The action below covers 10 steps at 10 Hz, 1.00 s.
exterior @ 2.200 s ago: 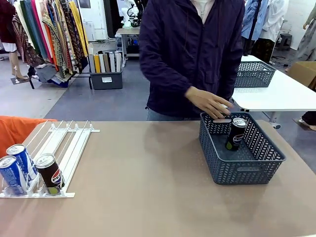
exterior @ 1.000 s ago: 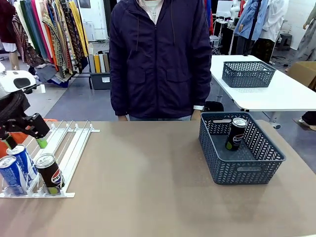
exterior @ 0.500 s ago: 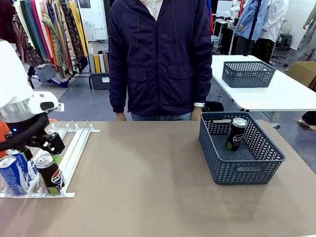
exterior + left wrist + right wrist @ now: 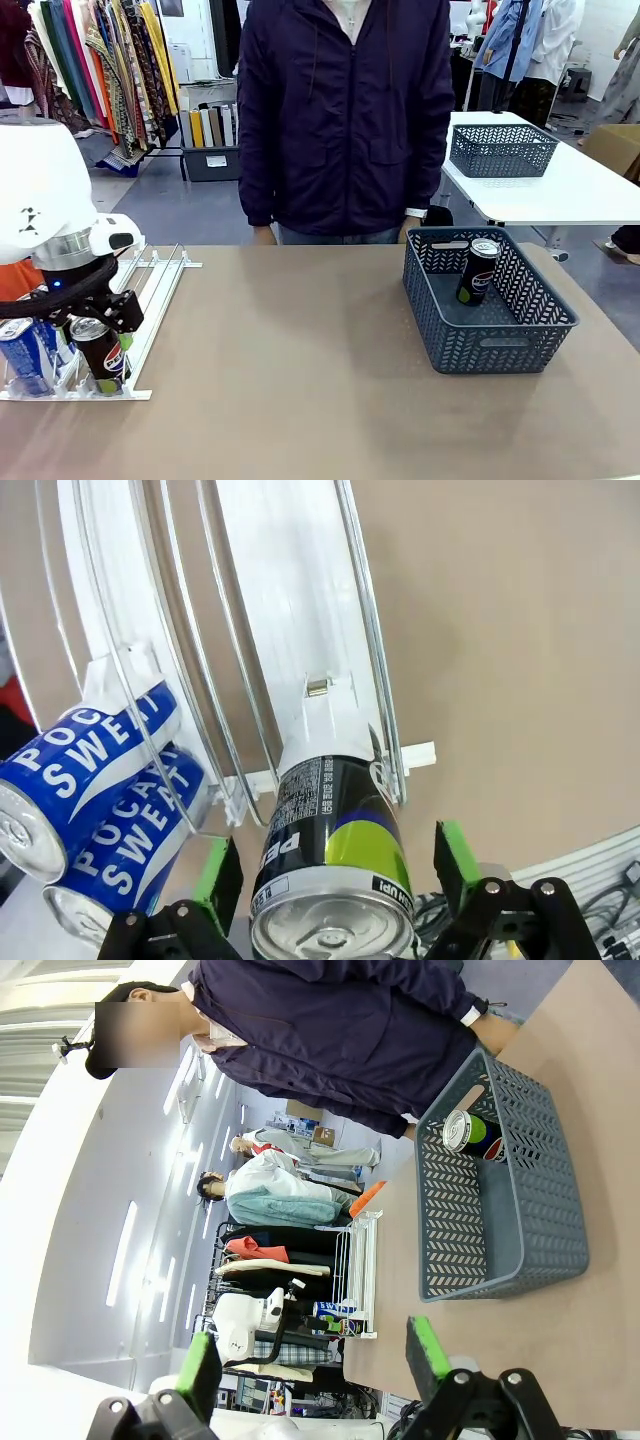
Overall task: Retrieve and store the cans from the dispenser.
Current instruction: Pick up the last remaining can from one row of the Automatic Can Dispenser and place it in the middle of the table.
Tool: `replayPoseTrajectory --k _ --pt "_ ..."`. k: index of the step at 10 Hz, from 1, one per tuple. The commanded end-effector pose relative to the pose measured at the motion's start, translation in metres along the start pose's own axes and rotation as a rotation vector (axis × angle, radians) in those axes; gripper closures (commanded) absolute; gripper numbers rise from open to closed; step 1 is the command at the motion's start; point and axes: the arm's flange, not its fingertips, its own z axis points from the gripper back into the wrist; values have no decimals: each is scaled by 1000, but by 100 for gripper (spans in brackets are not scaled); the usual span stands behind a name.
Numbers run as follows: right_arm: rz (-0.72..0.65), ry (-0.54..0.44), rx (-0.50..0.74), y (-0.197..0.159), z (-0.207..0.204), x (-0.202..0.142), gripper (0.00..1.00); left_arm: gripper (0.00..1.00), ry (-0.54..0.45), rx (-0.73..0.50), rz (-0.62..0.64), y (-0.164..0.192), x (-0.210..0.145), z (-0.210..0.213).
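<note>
The white wire dispenser point(image 4: 150, 285) lies at the table's left, with two blue cans point(image 4: 22, 350) and a black Pepsi can point(image 4: 100, 352) at its near stoppers. My left gripper point(image 4: 98, 335) is lowered over the black can. In the left wrist view the black can point(image 4: 335, 870) stands between the green pads point(image 4: 218, 880) with gaps on both sides, so my left gripper point(image 4: 335, 880) is open. The blue cans point(image 4: 95, 765) lie beside it in the neighbouring lanes of the dispenser point(image 4: 290, 630). My right gripper point(image 4: 312, 1360) is open and holds nothing, well away from the rack.
A dark grey basket point(image 4: 500, 345) at the table's right holds one upright black can point(image 4: 478, 270); it also appears in the right wrist view, basket point(image 4: 520, 1220). A person point(image 4: 345, 120) stands at the far edge, hands down. Another basket point(image 4: 502, 150) sits on a white table behind.
My left arm came in from the left and moved down along the rack until its open fingers straddle the black can. The person drew the hand back from the basket.
</note>
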Motion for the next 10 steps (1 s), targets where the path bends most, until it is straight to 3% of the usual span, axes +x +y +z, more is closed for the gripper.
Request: replayPoseTrajectory --k 1,3,4,6,10 --pt "22 -15 28 2 -1 3 0 0 -9 22 20 -2 2 5" --pt "22 -15 28 2 -1 3 0 0 -15 12 21 -2 2 6" --pt "22 -15 28 2 -1 3 0 18 -13 1 25 -2 2 5" --pt "22 -15 28 2 -1 3 0 98 -20 2 29 -2 3 6" --pt "22 -15 28 2 -1 3 0 100 -27 -5 52 3 4 8"
